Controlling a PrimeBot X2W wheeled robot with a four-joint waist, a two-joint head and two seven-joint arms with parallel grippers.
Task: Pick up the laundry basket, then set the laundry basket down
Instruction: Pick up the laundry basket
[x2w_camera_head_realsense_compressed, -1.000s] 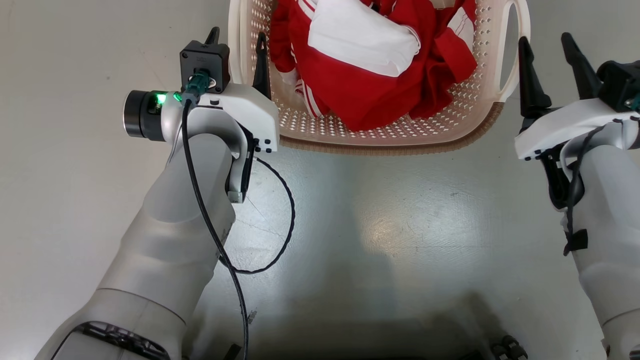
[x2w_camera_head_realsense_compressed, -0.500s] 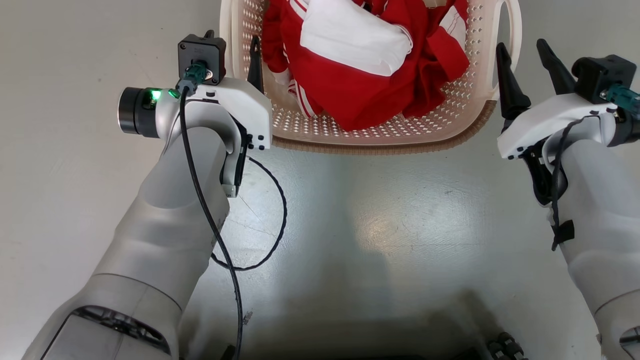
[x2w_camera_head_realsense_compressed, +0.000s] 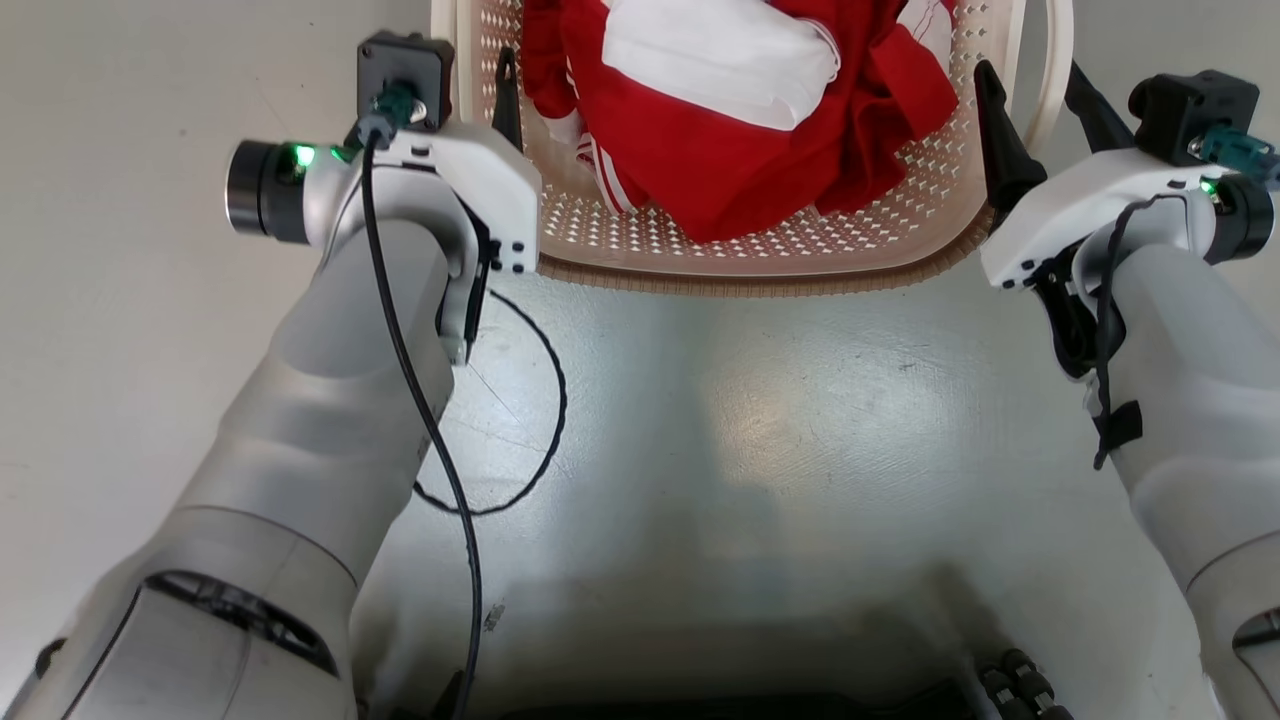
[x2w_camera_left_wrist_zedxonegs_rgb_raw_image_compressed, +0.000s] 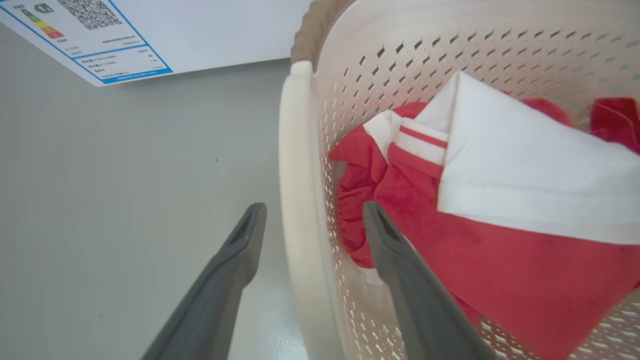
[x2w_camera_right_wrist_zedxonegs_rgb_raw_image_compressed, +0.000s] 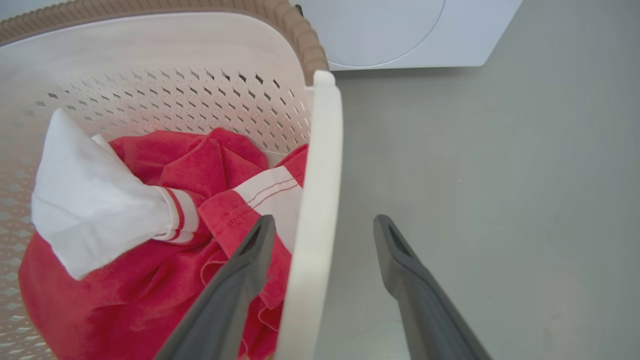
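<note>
The laundry basket (x2w_camera_head_realsense_compressed: 740, 275) sits in front of the robot on the grey floor (x2w_camera_head_realsense_compressed: 760, 420), between its two arms. Its cream perforated walls are topped by a brown woven-look rim, and I can't make out whether its base touches the ground. Inside it is a heap of red clothing (x2w_camera_head_realsense_compressed: 740, 170) with white stripes, and a folded white cloth (x2w_camera_head_realsense_compressed: 720, 50) lies on top. The left gripper (x2w_camera_head_realsense_compressed: 470, 90) is spread apart over the basket's left loop handle (x2w_camera_left_wrist_zedxonegs_rgb_raw_image_compressed: 295, 200). One dark finger is inside against the clothes and the other is outside over the floor, with a gap showing on both sides of the handle in the left wrist view. The right gripper (x2w_camera_head_realsense_compressed: 1030, 80) is spread the same way across the right loop handle (x2w_camera_right_wrist_zedxonegs_rgb_raw_image_compressed: 320, 175), its inner finger beside the red fabric and its outer finger clear of the basket. Neither is clamped on anything. A black cable (x2w_camera_head_realsense_compressed: 540, 420) loops from the left wrist over the floor. Beyond the basket stands a white washing machine (x2w_camera_right_wrist_zedxonegs_rgb_raw_image_compressed: 400, 35) with a round door outline. A blue-bordered label (x2w_camera_left_wrist_zedxonegs_rgb_raw_image_compressed: 90, 35) on a white panel carries a QR code and a coloured energy-rating scale, with print too small to read.
</note>
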